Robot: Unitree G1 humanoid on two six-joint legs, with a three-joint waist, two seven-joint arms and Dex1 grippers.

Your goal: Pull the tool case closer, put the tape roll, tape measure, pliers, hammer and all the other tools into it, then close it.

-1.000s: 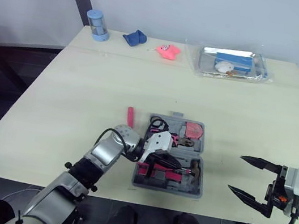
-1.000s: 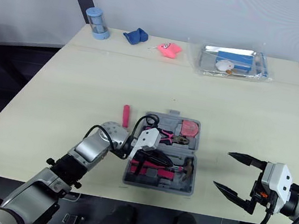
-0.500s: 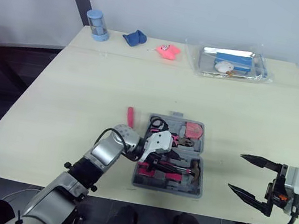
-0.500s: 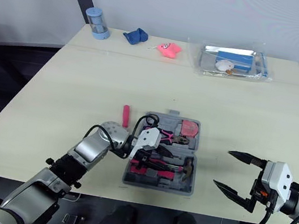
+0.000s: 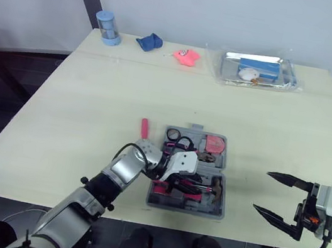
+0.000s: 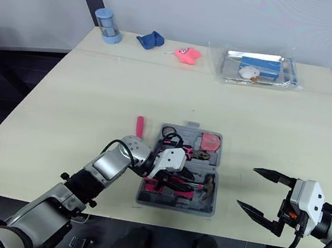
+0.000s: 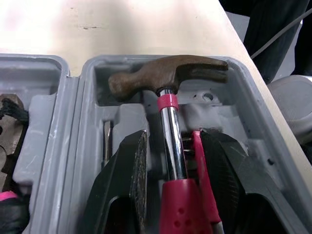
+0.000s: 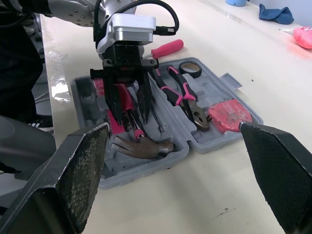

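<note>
The grey tool case (image 5: 225,172) lies open near the table's front edge. In it are a black tape roll (image 5: 173,133), pink-handled pliers (image 8: 181,92), a red tape measure (image 5: 215,145) and a hammer (image 7: 168,80) with a brown head. My left gripper (image 7: 170,139) reaches into the case, its fingers (image 8: 116,105) open on either side of the hammer's chrome shaft with small gaps. A pink-handled tool (image 5: 144,128) lies on the table just left of the case. My right gripper (image 5: 262,191) hangs open to the right of the case, holding nothing.
Along the table's far edge stand a blue cylinder (image 5: 109,27), a blue cloth (image 5: 149,41), a pink toy (image 5: 187,56) and a clear bag with a tray (image 5: 257,71). The case sits close to the table's front edge (image 5: 138,212).
My left gripper has shifted right, farther over the case and along the hammer's handle. The hammer's head stays in place. The right gripper has not moved.
</note>
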